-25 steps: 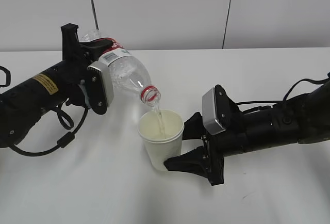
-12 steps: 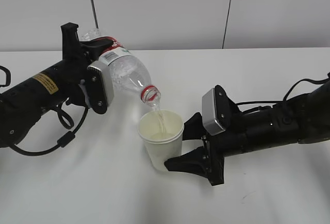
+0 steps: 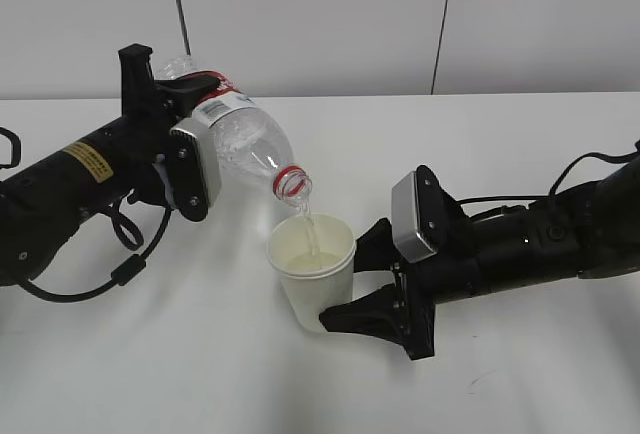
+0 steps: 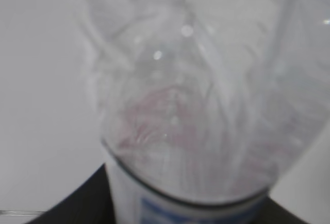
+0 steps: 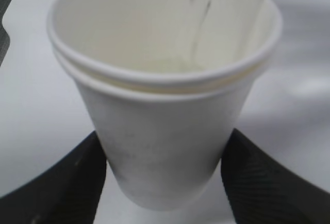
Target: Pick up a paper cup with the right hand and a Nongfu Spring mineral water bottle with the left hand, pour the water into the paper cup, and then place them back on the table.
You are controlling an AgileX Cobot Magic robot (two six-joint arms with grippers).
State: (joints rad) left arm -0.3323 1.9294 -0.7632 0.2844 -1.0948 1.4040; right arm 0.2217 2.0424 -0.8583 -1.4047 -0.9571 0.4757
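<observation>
My left gripper (image 3: pixel 185 144) is shut on the Nongfu Spring mineral water bottle (image 3: pixel 240 134) and holds it tilted, mouth down to the right, above the paper cup (image 3: pixel 312 279). A thin stream of water (image 3: pixel 310 229) runs from the red-ringed mouth into the cup. The bottle fills the left wrist view (image 4: pixel 206 105), blurred. My right gripper (image 3: pixel 355 289) is shut on the paper cup near its base, holding it upright just above the table (image 3: pixel 200 374). In the right wrist view the cup (image 5: pixel 165 131) sits between the black fingers (image 5: pixel 67 182), with the stream (image 5: pixel 198 28) falling inside.
A white wall with dark vertical seams (image 3: pixel 440 24) stands behind the table. Black cables (image 3: pixel 125 254) loop under the left arm. The right arm (image 3: pixel 540 239) lies low across the table's right side.
The bottle, the cup and both arms have held still. Water keeps running into the cup.
</observation>
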